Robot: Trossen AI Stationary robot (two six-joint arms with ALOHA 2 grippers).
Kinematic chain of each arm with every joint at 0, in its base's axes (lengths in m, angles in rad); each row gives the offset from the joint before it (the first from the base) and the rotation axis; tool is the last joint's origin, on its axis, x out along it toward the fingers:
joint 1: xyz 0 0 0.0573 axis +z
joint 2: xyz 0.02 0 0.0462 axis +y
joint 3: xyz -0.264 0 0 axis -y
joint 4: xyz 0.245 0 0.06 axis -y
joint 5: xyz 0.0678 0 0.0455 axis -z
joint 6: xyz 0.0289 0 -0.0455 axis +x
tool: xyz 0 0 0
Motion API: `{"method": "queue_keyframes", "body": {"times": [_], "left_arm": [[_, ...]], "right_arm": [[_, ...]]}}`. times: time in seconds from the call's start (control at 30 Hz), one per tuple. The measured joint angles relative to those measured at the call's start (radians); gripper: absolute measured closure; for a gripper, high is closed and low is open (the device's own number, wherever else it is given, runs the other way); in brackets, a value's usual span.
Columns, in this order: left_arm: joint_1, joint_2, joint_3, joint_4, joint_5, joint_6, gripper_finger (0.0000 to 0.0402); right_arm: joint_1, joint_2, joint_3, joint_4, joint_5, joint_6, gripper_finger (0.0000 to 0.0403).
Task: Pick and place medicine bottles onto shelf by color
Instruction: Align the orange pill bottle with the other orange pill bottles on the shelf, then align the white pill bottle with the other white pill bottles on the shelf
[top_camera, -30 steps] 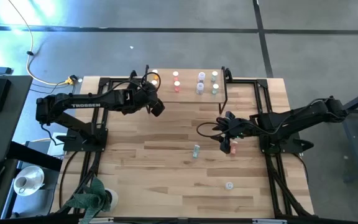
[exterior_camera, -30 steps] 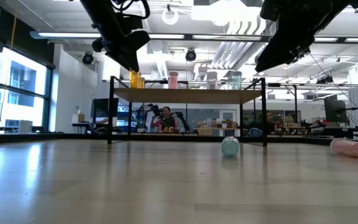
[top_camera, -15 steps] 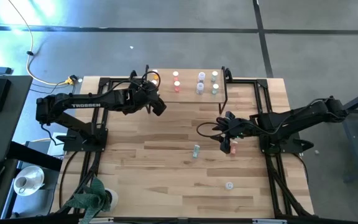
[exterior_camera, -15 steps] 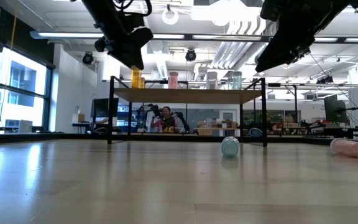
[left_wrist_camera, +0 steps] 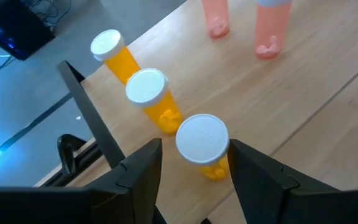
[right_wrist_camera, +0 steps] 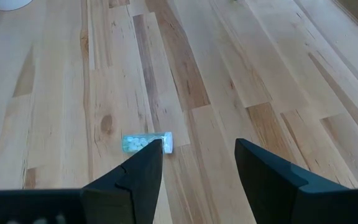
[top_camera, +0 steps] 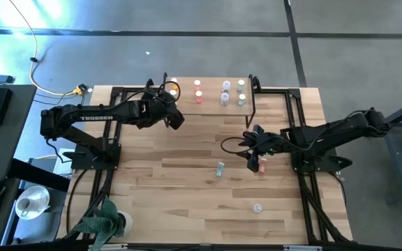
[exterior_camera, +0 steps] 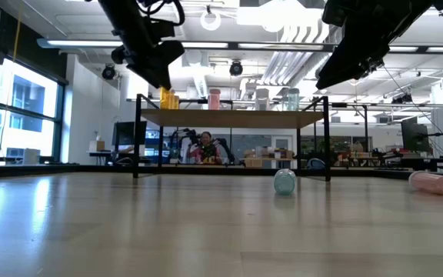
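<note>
The shelf [top_camera: 211,93] stands at the table's far edge. On it stand orange bottles [top_camera: 174,89], pink ones [top_camera: 198,97], pale ones [top_camera: 225,98] and teal ones [top_camera: 241,98]. My left gripper [top_camera: 175,118] is open just in front of the shelf's left end. In the left wrist view its fingers stand on either side of the nearest of three orange bottles [left_wrist_camera: 202,144] without touching it. My right gripper [top_camera: 253,159] is open and empty above the table. A teal bottle [top_camera: 220,168] lies on its side ahead of it, also in the right wrist view [right_wrist_camera: 146,142]. A pink bottle [top_camera: 262,166] lies beside it.
A pale bottle [top_camera: 257,207] lies near the table's near edge. The shelf's black legs [exterior_camera: 137,138] stand at its ends. The black arm frames run along both table sides. A plant [top_camera: 103,222] sits at the near left corner. A person [exterior_camera: 204,146] shows far behind the shelf.
My left gripper has shifted a little toward the table's right and then back to the left in front of the shelf, opening wider. The bottles and my right gripper have kept still.
</note>
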Motion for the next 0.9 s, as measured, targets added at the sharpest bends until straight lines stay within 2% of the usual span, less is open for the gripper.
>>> {"method": "queue_keyframes", "body": {"times": [0.53,0.9], "left_arm": [[-0.001,-0.001,0.0,0.003,-0.024,0.0,0.0229],[-0.003,-0.094,0.0,0.003,0.029,-0.001,0.0229]], "right_arm": [[0.0,0.0,0.0,0.0,0.0,-0.001,0.021],[0.0,0.0,0.0,0.0,0.0,-0.003,0.021]]}}
